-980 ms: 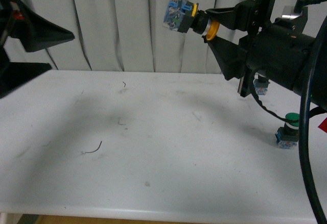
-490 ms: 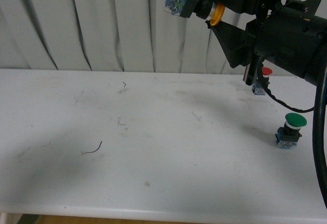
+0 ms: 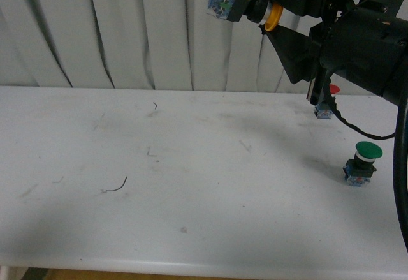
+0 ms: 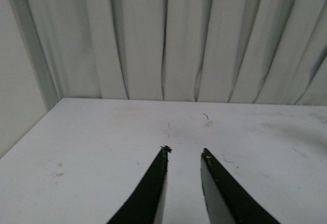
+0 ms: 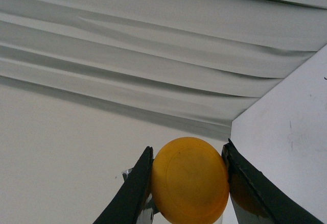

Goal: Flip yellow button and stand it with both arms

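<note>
Right gripper (image 3: 264,11): two black tapering fingers, smooth and matt, clamped on opposite edges of the cap of the yellow button (image 3: 239,2). In the right wrist view the same jaws (image 5: 188,147) flank the cap (image 5: 190,180), a smooth yellow-orange domed disc that fills the gap between them. The button is carried in the air, high above the far edge of the worktop and right of its middle. It lies roughly on its side, with the cap toward the gripper, then a black round collar, then a blue boxy base pointing toward the left side. Left gripper (image 4: 184,150): seen in the left wrist view only, two slim black pointed fingers parted by a narrow gap with nothing between them, above bare worktop. Red-capped button (image 3: 328,98): small, with a blue base, near the far right corner, partly hidden behind the right arm. Green-capped button (image 3: 361,163): larger, upright, with a flat round green cap and blue base, near the right edge. Worktop (image 3: 191,197): white, flat, smooth, with faint grey scuffs. A thin curled wire scrap (image 3: 116,186) lies toward the front left. Backdrop: pale grey curtain (image 3: 127,31) in soft vertical folds behind the far edge.
</note>
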`<state>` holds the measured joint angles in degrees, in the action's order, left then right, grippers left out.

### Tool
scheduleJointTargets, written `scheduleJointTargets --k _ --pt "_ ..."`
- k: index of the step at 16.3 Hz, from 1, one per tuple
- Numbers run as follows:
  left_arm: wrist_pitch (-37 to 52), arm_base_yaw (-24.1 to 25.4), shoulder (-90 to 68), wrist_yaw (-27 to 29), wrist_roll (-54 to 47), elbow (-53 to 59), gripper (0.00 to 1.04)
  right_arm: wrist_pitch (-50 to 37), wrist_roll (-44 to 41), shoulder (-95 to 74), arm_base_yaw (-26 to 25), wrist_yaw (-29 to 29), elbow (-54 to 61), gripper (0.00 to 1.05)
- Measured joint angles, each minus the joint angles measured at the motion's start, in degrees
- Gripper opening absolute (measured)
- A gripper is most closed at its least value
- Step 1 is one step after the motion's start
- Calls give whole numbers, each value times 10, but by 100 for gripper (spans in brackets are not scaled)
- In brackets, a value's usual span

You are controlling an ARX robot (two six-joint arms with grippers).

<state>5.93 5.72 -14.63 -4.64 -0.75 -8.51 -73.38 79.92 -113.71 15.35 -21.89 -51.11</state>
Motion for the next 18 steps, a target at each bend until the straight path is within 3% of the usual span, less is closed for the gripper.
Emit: scheduleJointTargets --k 1,2,5,18 --pt "0 -47 11 37 4 8 13 -1 -1 1 0 0 0 35" --pt "0 -63 20 36 6 17 1 -1 -7 2 0 -1 0 35" --pt "-71 -56 105 46 6 42 2 0 -11 2 -2 2 -2 35" --pt "-62 -58 142 47 7 80 2 -2 -20 -6 4 6 -9 35"
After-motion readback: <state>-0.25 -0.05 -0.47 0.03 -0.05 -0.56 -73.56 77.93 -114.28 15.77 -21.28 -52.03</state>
